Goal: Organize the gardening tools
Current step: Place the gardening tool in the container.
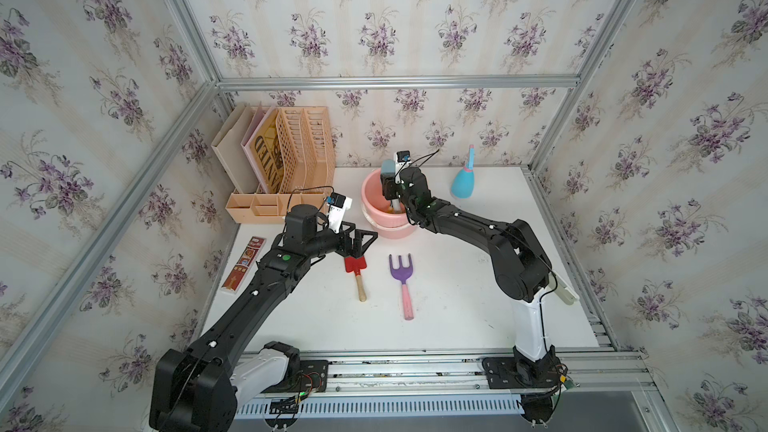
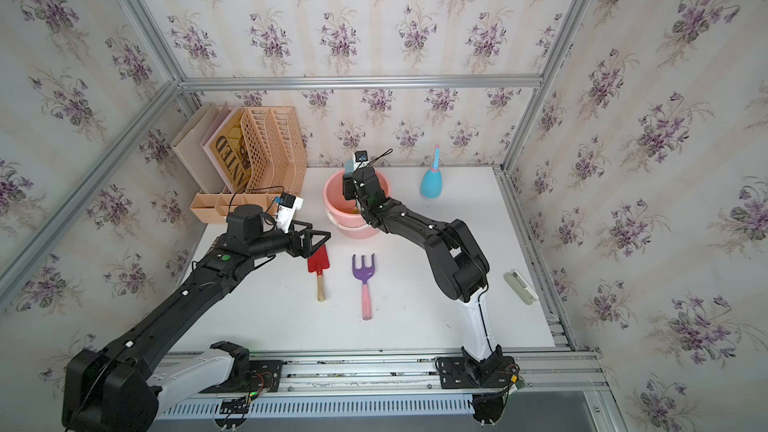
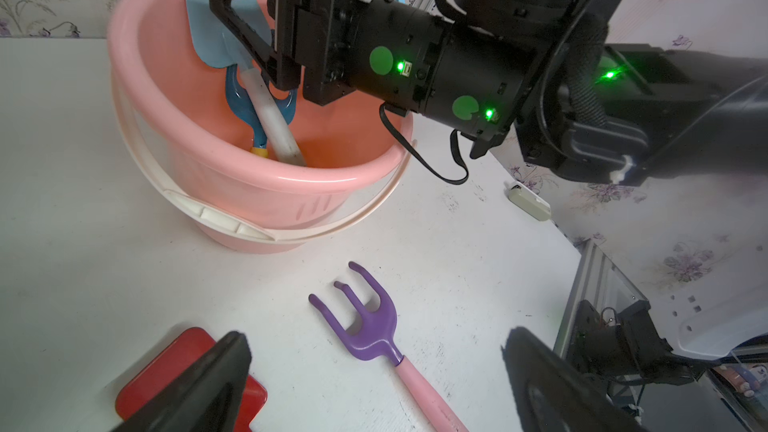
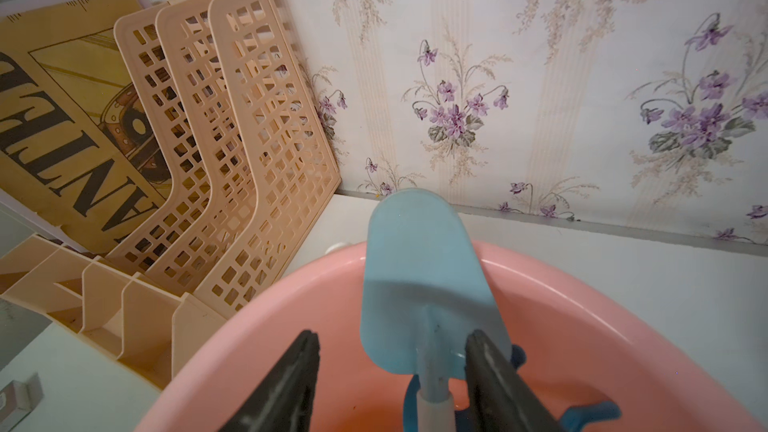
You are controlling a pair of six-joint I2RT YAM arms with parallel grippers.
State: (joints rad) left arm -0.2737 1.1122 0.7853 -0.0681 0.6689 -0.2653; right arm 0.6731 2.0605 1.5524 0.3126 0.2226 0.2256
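**Trowel and blue fork in bucket; spade, purple fork and sprayer on table**

White table [image 1: 457,318]: work surface, walled with floral paper.

Beige file rack [image 1: 307,147]: far left corner, against the back wall.

Pink bucket [image 1: 390,231]: upright at the far middle of the table, just right of the rack, white bail handle folded down.

Right gripper [image 4: 392,338]: reaches into the bucket from above. Jaws partly apart, straddling the neck of the light-blue trowel [image 4: 419,284] with a clear gap on one side; not clamped on it.

Left gripper [image 1: 359,248]: jaws spread wide, nothing held, hovering high over the blade of the red spade [image 1: 358,278].

Blue spray bottle [image 1: 463,187]: upright, to the right of the bucket, near the back wall.

Flat red-brown box [image 1: 243,264]: lying by the left table edge.

Purple fork [image 1: 404,284]: flat on the table in front of the bucket, tines toward it, pink handle toward the arm bases.

Red spade: flat, left of the purple fork and roughly parallel to it, apart from it, blade toward the bucket.

Trowel: standing in the bucket, blade up, above the far rim.

Blue fork [image 3: 235,93]: in the bucket beside the trowel's handle, tines up, yellow end down.
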